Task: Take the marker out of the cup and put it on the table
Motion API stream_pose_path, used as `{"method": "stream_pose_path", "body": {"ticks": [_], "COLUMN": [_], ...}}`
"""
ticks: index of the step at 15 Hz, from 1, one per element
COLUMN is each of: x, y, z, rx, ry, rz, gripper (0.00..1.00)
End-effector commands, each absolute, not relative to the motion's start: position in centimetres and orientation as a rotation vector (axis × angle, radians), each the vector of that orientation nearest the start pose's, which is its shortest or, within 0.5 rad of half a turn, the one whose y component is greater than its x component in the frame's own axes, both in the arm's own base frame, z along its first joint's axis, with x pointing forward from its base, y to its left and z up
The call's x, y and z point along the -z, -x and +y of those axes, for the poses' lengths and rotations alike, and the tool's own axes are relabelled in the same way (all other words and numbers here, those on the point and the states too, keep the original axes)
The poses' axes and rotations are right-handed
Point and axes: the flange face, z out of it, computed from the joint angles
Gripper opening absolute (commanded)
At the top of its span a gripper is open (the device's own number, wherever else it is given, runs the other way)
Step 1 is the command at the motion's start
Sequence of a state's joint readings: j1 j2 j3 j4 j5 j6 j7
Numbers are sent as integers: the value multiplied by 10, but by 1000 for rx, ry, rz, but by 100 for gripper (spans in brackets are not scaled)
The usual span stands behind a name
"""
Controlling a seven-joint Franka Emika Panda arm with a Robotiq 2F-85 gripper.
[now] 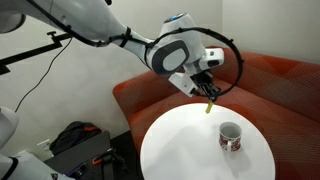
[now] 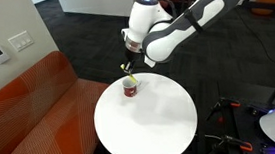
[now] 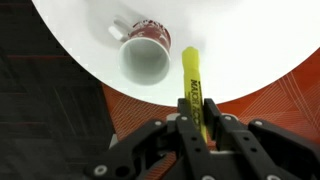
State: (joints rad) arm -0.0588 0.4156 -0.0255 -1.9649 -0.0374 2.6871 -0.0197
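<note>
My gripper (image 3: 198, 112) is shut on the yellow-green marker (image 3: 190, 75), which hangs point-down from the fingers above the round white table (image 3: 250, 50). The marker also shows in both exterior views (image 1: 209, 105) (image 2: 125, 70), held in the air clear of the cup. The white cup with the dark red pattern (image 3: 145, 55) stands upright and empty on the table, just left of the marker in the wrist view. In an exterior view the cup (image 1: 231, 136) sits lower right of my gripper (image 1: 207, 92); in an exterior view the cup (image 2: 130, 87) is below my gripper (image 2: 128, 63).
A reddish-brown curved sofa (image 1: 270, 80) (image 2: 30, 106) wraps around the far side of the table (image 1: 190, 150) (image 2: 152, 126). Dark equipment (image 1: 80, 145) lies on my black stand beside the table.
</note>
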Motion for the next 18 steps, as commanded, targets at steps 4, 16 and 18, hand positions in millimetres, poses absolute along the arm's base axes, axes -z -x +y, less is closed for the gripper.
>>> {"method": "stream_pose_path", "body": {"ticks": [4,16,18], "x": [-283,-192,-171], "y": [-633,-674,-682], "z": [1,115,119], "rx": [148,-183,-296], "ry": [3202,3311,3321], "rz": [-232,-436,-438], "gripper": [5,5,5]}}
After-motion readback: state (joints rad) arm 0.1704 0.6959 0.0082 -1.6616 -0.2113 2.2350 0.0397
